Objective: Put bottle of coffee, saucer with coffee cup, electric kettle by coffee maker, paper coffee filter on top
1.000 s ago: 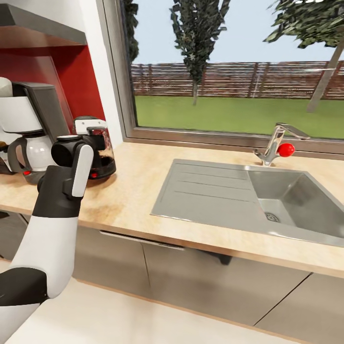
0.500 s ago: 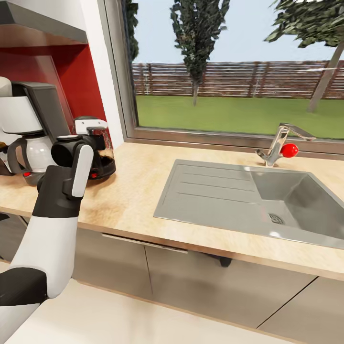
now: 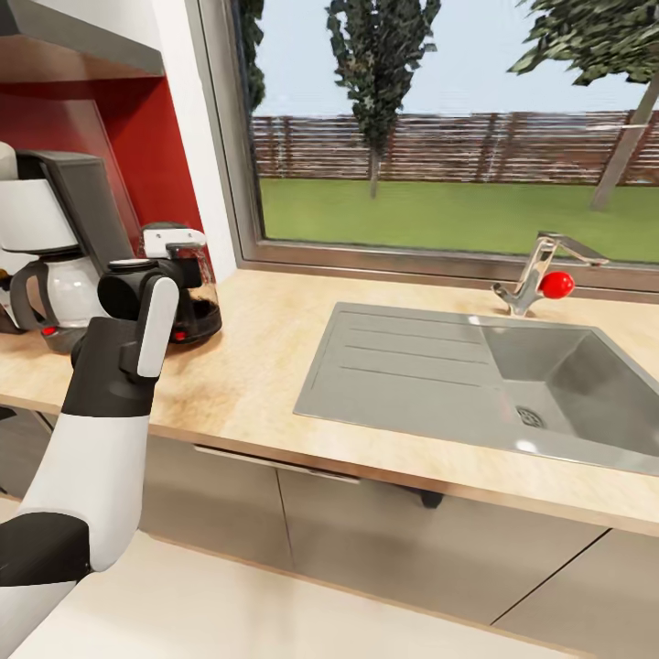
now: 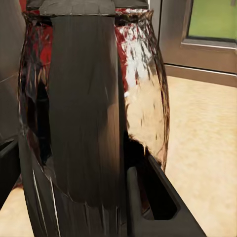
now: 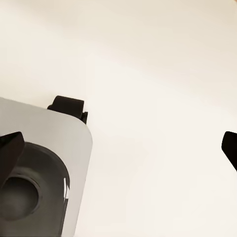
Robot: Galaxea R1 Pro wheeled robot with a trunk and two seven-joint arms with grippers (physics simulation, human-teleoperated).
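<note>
Your head view: the countertop [image 3: 256, 366] runs across the middle of the frame, a steel sink [image 3: 476, 375] set into its right half and a tap [image 3: 535, 279] with a red knob behind it.

The coffee maker [image 3: 50, 247] stands on the counter at the left edge. The kettle [image 3: 183, 288] is just right of it, at centre left.

Your left arm [image 3: 101, 430] rises from the lower left, its wrist in front of the kettle.

Left wrist view: the kettle's glass body [image 4: 143, 89] and black handle [image 4: 84, 108] sit between the fingers [image 4: 158, 197]; jaws set around the handle, contact not discernible.

Right wrist view: the right gripper [image 5: 123, 148] has its jaws wide apart, nothing between them, over pale floor [image 5: 148, 74].
</note>
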